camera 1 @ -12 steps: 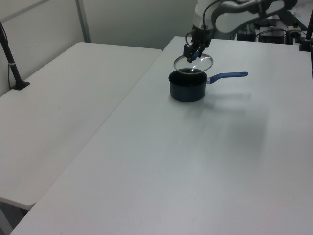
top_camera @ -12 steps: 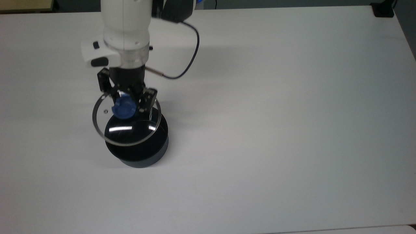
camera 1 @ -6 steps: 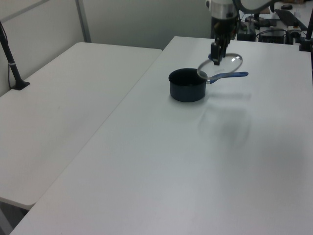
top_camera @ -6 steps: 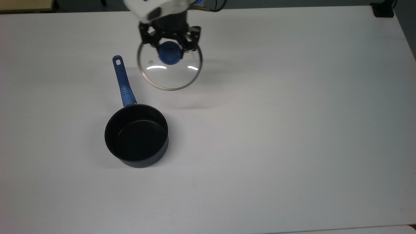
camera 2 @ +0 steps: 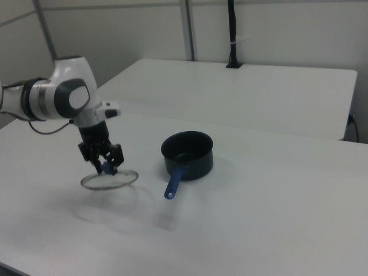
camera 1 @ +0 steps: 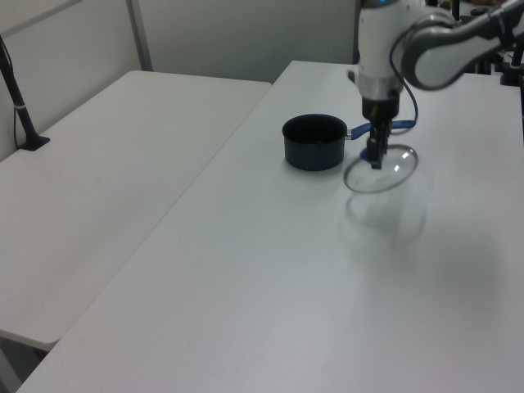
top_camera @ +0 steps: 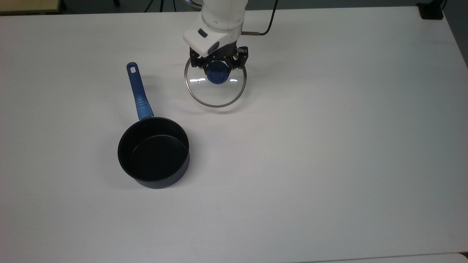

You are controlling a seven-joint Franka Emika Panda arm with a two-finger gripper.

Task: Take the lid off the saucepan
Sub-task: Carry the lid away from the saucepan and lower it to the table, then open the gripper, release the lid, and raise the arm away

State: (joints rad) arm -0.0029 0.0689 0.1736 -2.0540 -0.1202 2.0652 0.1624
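The round clear glass lid [top_camera: 215, 86] is off the dark navy saucepan [top_camera: 153, 153]; the end effector [top_camera: 218, 69], clamped on its blue knob, must only set it on the white worktop [top_camera: 329, 146].

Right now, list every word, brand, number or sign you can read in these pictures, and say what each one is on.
No text can be read.
The lid, held by its knob in the claw: no lettering can be made out on the glass.
The saucepan: no markings seen on its body or handle.
The table: no labels or signs.
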